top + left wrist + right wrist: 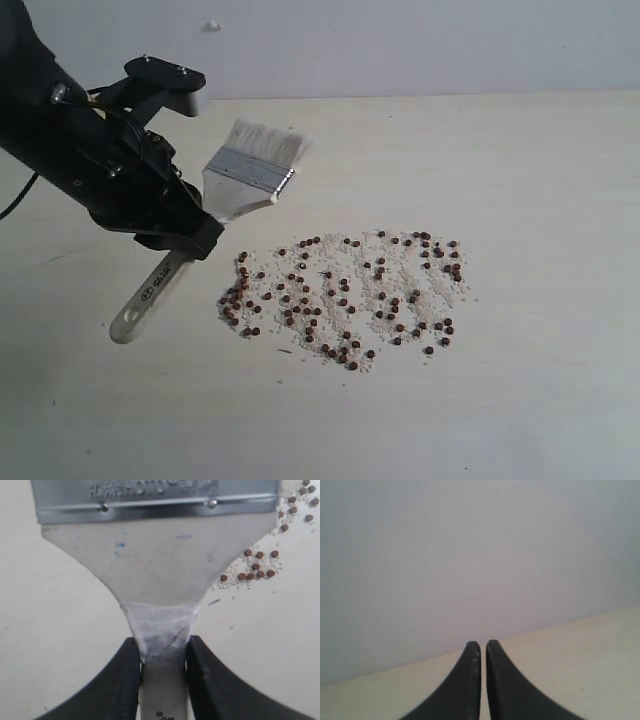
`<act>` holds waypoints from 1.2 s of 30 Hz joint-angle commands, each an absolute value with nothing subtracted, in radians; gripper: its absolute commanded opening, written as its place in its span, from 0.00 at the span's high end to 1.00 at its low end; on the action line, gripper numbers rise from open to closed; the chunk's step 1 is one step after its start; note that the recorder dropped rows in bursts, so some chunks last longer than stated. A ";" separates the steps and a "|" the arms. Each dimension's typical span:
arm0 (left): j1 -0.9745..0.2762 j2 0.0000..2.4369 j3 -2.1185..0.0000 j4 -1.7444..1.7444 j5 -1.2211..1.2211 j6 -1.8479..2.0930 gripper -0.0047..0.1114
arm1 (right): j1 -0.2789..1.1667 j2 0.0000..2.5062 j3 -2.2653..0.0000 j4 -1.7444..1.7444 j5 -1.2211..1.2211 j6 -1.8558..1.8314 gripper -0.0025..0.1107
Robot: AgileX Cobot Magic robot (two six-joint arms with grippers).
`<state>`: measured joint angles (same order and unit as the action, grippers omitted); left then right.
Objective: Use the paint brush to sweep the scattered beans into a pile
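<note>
Left fingers (117, 680) clamp paint brush (245, 175); right fingers (465, 680) closed, empty; beans (340, 295) on pale tabletop (530, 180); grey wall (400, 40).

Bright, soft, even light fills all 3 views, and no hard shadow falls anywhere. In the exterior view the pale table (540, 200) greys slightly toward the near left, and only a faint, diffuse shadow lies under the paint brush (245, 180). The beans (340, 295) are crisp, while the bristle tips look smeared. The left arm (90, 160) is near-black with little detail. In the left wrist view the ferrule (150, 502) shows a mild sheen, and the handle closest to the lens is blurred. The right wrist view is hazy, with the right gripper (483, 646) soft-edged.
</note>
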<state>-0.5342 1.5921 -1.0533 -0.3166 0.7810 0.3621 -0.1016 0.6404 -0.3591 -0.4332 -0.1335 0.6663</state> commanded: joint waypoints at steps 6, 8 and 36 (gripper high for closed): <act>-0.523 1.582 -1.061 -0.323 0.799 0.366 0.96 | 0.044 0.800 -0.513 -0.464 0.222 0.602 0.80; -0.520 1.582 -1.061 -0.317 0.806 0.366 0.96 | 0.088 0.837 -0.549 -0.447 0.311 0.507 0.79; -0.519 1.582 -1.183 -0.276 1.021 0.383 0.96 | 0.559 0.957 -0.687 0.470 0.454 -1.237 0.46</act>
<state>-0.5217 1.5921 -1.1535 -0.2793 0.9731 0.3668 0.5328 0.9524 -0.6782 0.5125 0.5032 -1.2072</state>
